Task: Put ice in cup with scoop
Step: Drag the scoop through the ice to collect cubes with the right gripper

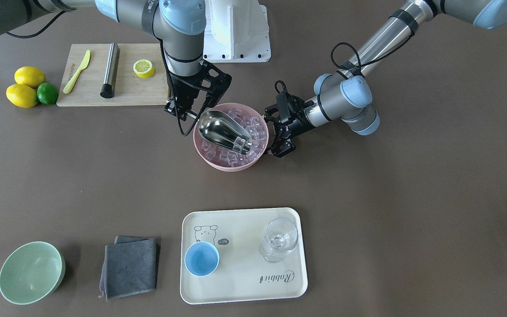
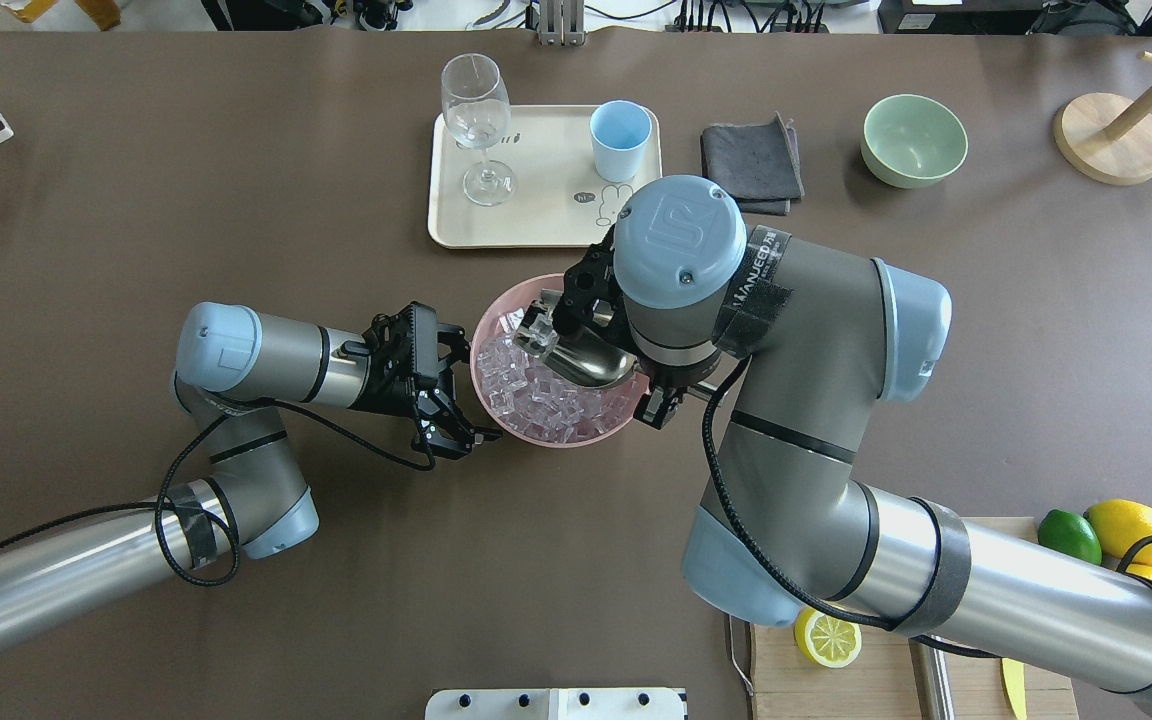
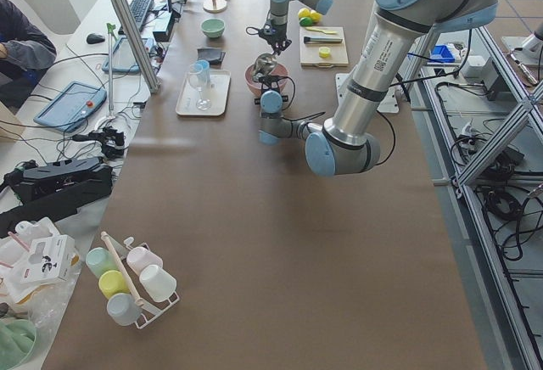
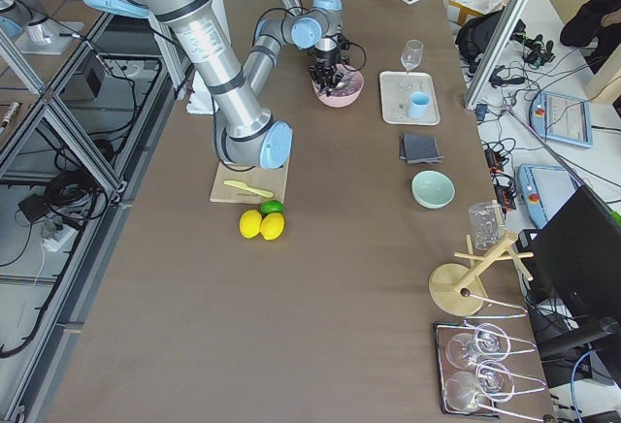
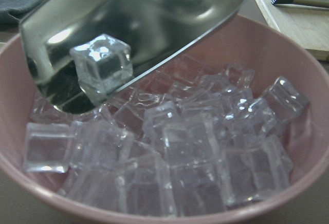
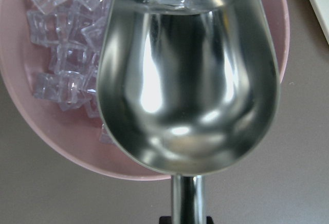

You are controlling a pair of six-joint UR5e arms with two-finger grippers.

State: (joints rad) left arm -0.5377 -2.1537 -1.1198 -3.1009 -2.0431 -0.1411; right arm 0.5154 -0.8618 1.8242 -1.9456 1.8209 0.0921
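Sharing a tray, wineglass and cup stand apart.

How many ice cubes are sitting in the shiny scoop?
1. One ice cube sits near the front lip of the scoop. The rest of the ice lies in the pink bowl underneath.

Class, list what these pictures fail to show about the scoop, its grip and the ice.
- Fingers of the right gripper on the handle of the scoop: overhead, the right arm hides them; right wrist view, the bottom edge crops them.
- Scoop's front lip: right wrist view, top edge crops it.
- Lower ice: left wrist view, upper cubes cover it.
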